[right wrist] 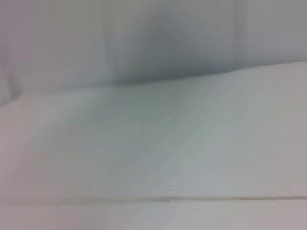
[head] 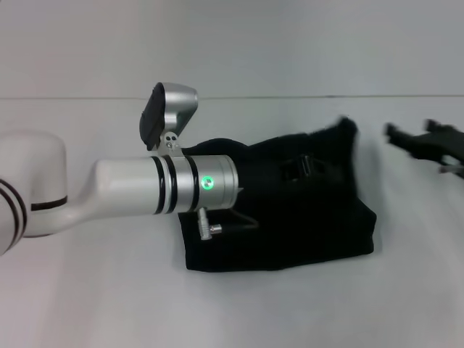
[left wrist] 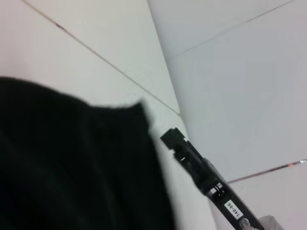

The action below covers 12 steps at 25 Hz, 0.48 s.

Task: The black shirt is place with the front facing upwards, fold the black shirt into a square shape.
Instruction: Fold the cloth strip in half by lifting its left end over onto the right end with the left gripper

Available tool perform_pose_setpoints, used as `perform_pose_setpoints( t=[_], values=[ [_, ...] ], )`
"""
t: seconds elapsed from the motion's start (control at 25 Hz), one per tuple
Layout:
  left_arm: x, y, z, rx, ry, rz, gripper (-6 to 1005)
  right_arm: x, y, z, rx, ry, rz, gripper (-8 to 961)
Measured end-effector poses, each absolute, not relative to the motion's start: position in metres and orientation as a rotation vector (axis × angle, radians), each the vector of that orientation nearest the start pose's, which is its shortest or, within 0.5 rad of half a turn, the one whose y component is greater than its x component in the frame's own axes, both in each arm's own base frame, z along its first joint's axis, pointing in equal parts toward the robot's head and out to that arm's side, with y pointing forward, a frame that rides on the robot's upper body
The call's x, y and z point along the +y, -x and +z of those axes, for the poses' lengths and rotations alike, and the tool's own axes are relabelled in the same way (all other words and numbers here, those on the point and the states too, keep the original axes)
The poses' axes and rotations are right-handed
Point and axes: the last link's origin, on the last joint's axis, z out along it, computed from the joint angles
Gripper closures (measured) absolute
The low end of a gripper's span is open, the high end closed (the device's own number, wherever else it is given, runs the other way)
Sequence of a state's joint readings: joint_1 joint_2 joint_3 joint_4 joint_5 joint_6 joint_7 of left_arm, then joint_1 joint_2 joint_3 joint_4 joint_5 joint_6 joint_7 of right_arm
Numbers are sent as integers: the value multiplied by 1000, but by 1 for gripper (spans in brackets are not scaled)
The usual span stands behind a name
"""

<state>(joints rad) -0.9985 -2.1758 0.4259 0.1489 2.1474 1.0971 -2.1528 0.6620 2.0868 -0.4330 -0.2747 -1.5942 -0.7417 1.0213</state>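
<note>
Although our left arm reaches across the middle of the head view, its left gripper point(head: 308, 168) sits black against the large plain black fabric shirt point(head: 290, 225), so we cannot tell whether its nearly closed jaws hold the cloth. The shirt lies bunched in a rough block at the centre right of the frame, one corner raised toward the upper right. Our right gripper point(head: 428, 141) hangs at the right edge, apart from the shirt, its dark fingers point(head: 397, 135) spread and holding nothing. In the left wrist view the shirt fills the lower left, and a black gripper finger point(left wrist: 192, 158) with a small white label shows beside the cloth's edge. The plain white table surface point(head: 109, 290) runs under everything and continues past a thin seam along the top. The right wrist view shows only pale surface.
</note>
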Motion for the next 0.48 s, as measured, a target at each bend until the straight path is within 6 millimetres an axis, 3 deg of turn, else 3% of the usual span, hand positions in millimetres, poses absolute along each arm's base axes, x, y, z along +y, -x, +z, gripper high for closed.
perform_pose_setpoints(
  t=[0.24, 0.36, 0.48],
  values=[
    [373, 122, -122, -1897, 2488, -1022, 772, 384, -338, 13, 965, 1753, 731, 25],
    [369, 116, -111, -1853, 2538, -1158, 684, 376, -334, 14, 951, 1784, 803, 25],
    [365, 125, -84, -1688, 2651, -1232, 597, 372, -324, 15, 988, 1890, 877, 25]
  ],
)
